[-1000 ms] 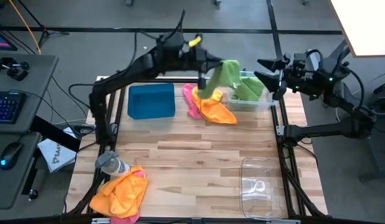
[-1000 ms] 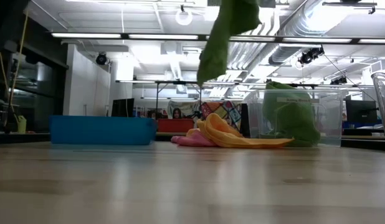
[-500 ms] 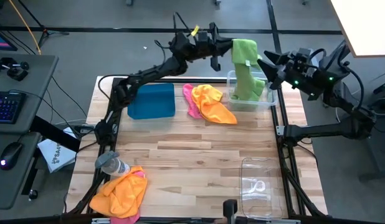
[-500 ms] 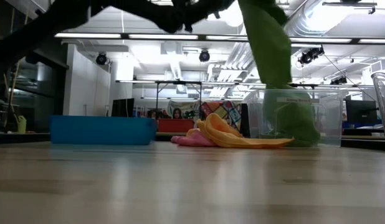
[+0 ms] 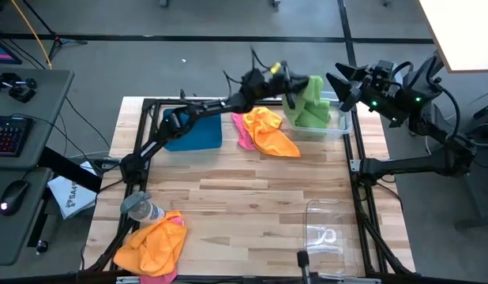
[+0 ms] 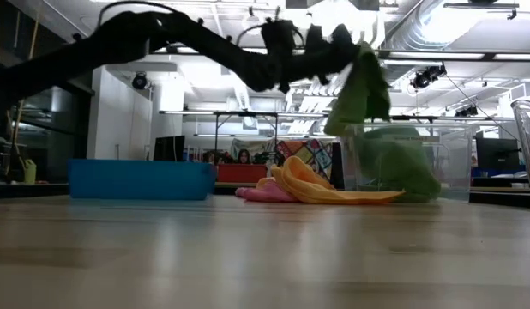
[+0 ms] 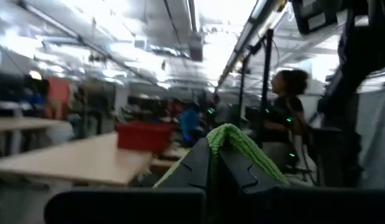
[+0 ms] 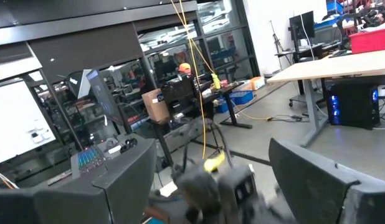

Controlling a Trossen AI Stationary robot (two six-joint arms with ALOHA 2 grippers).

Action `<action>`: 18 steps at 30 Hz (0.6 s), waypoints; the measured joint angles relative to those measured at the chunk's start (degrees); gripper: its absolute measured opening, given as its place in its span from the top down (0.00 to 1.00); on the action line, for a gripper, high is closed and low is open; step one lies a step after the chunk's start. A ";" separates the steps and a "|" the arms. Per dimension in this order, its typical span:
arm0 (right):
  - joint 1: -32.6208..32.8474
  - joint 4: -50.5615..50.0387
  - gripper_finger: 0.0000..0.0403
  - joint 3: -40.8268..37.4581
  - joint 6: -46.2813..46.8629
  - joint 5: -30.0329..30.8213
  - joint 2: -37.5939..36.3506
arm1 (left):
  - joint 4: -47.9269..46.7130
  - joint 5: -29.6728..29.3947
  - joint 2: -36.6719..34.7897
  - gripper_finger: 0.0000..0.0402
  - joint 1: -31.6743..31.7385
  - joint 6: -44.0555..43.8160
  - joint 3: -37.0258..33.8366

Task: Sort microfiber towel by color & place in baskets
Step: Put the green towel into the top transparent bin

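Note:
My left gripper [image 5: 295, 83] reaches to the table's far right and is shut on a lime green towel [image 5: 311, 95]. It holds the towel over the far clear bin [image 5: 339, 130], where another green towel [image 6: 402, 167] lies. The low view shows the held towel [image 6: 359, 86] hanging just above that bin [image 6: 454, 159]. Orange and pink towels [image 5: 264, 130] lie in a heap on the table between the bin and the teal tray [image 5: 191, 128]. A second orange and pink heap [image 5: 153, 244] sits at the near left corner. My right gripper [image 5: 339, 85] waits open, raised beside the bin. My left gripper pinches the green towel's top fold [image 7: 227, 134] between its two fingers [image 7: 242, 174], and the cloth bulges over their tips. The fingers come about level from the table's left. The towel hangs slack below them, lifted clear of the table, with its lower end [image 6: 342, 129] near the bin's rim.
A grey-capped clear bottle [image 5: 141, 207] lies by the near left heap. A second clear bin [image 5: 331, 237] stands at the near right. The table's middle is bare wood. The right wrist view shows my open right gripper [image 8: 223, 180] facing the left arm. A person stands in the room beyond the table.
My left gripper carried the green towel from above the orange and pink heap toward the table's right, over the far clear bin, then came down. The towel, which hung high, now hangs lower with its end at the bin's rim.

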 joint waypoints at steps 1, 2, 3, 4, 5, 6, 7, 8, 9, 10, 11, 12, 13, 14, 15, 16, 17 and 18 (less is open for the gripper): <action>0.00 0.00 0.24 0.00 0.00 0.01 0.03 | 0.00 -0.16 0.61 1.00 -0.49 -0.62 0.00; 0.00 -0.02 0.24 0.00 -0.03 -0.01 0.07 | -0.16 -0.25 1.27 1.00 -1.05 -1.19 0.00; 0.00 -0.02 0.24 -0.04 -0.33 -0.01 0.13 | -0.23 -0.28 1.77 1.00 -1.57 -1.68 -0.02; 0.00 -0.13 0.24 -0.07 -0.44 0.01 0.24 | -0.13 -0.28 2.04 1.00 -2.08 -2.24 -0.01; 0.00 -0.28 0.24 -0.07 -0.44 0.00 0.37 | -0.28 -0.31 2.16 1.00 -2.57 -2.67 -0.02; 0.00 -0.56 0.24 -0.07 -0.44 0.01 0.53 | -0.10 -0.36 2.29 1.00 -3.08 -2.62 -0.01; 0.00 -0.85 0.24 -0.07 -0.44 0.03 0.78 | 0.00 -0.38 2.32 1.00 -3.52 -2.08 0.00; 0.00 -1.12 0.24 -0.07 -0.44 0.22 1.09 | -0.33 -0.41 2.32 1.00 -3.93 -1.15 -0.01; 0.01 -1.38 0.24 -0.07 -0.36 0.92 1.45 | -1.19 -0.51 2.32 1.00 -4.31 0.11 0.00; 0.02 -1.63 0.24 -0.09 0.26 2.11 1.85 | -2.39 -0.90 2.32 1.00 -4.69 1.59 0.00; 0.02 -1.95 0.24 -0.09 1.41 3.95 2.33 | -3.92 -1.55 2.32 1.00 -4.99 3.05 0.00; 0.02 -2.53 0.24 -0.09 3.13 6.43 2.85 | -5.63 -2.60 2.34 1.00 -5.25 4.38 0.00; 0.00 -3.39 0.24 -0.09 5.16 9.11 3.38 | -7.19 -4.05 2.36 1.00 -5.47 5.43 0.00; -0.02 -5.04 0.24 -0.09 7.46 11.45 3.99 | -8.44 -5.61 2.36 1.00 -5.63 6.41 0.00; -0.30 -7.04 0.24 -0.09 9.36 13.57 4.66 | -9.79 -7.52 2.36 1.00 -5.77 7.27 0.00; -0.72 -9.27 0.24 -0.09 11.19 14.83 5.27 | -11.08 -9.67 2.36 1.00 -5.80 8.08 0.00; -1.30 -11.73 0.24 -0.09 12.84 15.27 5.92 | -12.31 -11.75 2.36 0.99 -5.83 8.77 0.00; -1.96 -14.10 0.24 -0.10 14.60 15.29 6.55 | -13.56 -13.42 2.36 0.98 -5.81 9.44 0.00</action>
